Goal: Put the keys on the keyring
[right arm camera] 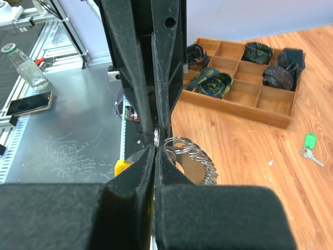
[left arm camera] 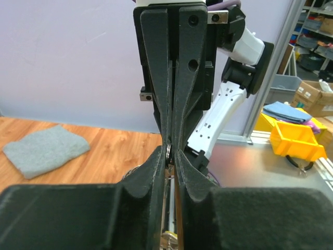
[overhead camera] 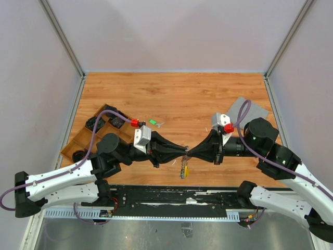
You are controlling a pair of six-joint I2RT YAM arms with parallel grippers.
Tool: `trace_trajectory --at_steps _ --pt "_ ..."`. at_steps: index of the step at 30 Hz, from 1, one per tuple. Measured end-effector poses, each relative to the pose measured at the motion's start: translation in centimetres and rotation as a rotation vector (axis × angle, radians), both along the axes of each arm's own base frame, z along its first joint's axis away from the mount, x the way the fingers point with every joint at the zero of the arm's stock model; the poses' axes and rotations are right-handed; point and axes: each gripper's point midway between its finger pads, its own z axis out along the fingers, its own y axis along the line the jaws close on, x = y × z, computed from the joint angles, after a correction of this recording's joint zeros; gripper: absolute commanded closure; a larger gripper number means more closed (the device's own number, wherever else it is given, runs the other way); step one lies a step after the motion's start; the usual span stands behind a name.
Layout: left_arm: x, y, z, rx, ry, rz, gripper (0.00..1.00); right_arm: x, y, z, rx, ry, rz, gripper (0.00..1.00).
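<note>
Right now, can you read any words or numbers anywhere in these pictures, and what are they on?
None: no word, number or sign can be read in any view.
Bottle: too small and blurred to read anything on it.
Cardboard boxes in the background: too blurred to read any print.

White-shelled arms [overhead camera: 57, 179], black joints [overhead camera: 108, 143], purple cables [overhead camera: 93, 134], red knobs [overhead camera: 136, 123], black tapered gripper fingers [left arm camera: 156, 78], green key tag on the table

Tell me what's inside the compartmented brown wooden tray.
Rolled dark fabric strips fill several compartments of the tray; others are empty. From above, the left arm covers some cells.
</note>
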Motion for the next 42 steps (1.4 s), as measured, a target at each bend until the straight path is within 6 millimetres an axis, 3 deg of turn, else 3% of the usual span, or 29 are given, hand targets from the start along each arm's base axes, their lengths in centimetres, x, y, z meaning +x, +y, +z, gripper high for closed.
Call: trace_trajectory --at_steps 5,13,18,25,31,35,42 --pt "0.2 0.1 0.1 -0.004 -0.002 0.011 0.64 0.7 -0.9 0.1 -0.1 0.019 -0.055 0.99" --pt "1.0 0.9 0.4 -0.007 0.009 0.073 0.55 1.8 -3.1 -1.3 -0.316 0.077 -0.164 0.99" --pt "1.9 0.5 -1.0 0.04 0.038 0.109 0.53 2.5 -4.1 -2.7 -0.477 0.134 -0.217 0.99" --pt "3.0 -0.8 -3.9 0.154 0.057 0.139 0.53 3.1 -6.1 -6.9 -0.776 0.259 -0.275 0.99" --pt "3.4 -1.1 -4.9 0.207 0.054 0.152 0.52 3.5 -8.4 -9.7 -0.998 0.333 -0.35 0.99" --pt "3.6 -1.5 -5.3 0.227 0.051 0.152 0.52 3.6 -8.4 -9.8 -1.006 0.336 -0.352 0.99" --pt "3.3 -2.5 -6.4 0.275 0.04 0.111 0.52 2.4 -7.0 -8.2 -0.878 0.321 -0.263 0.99"
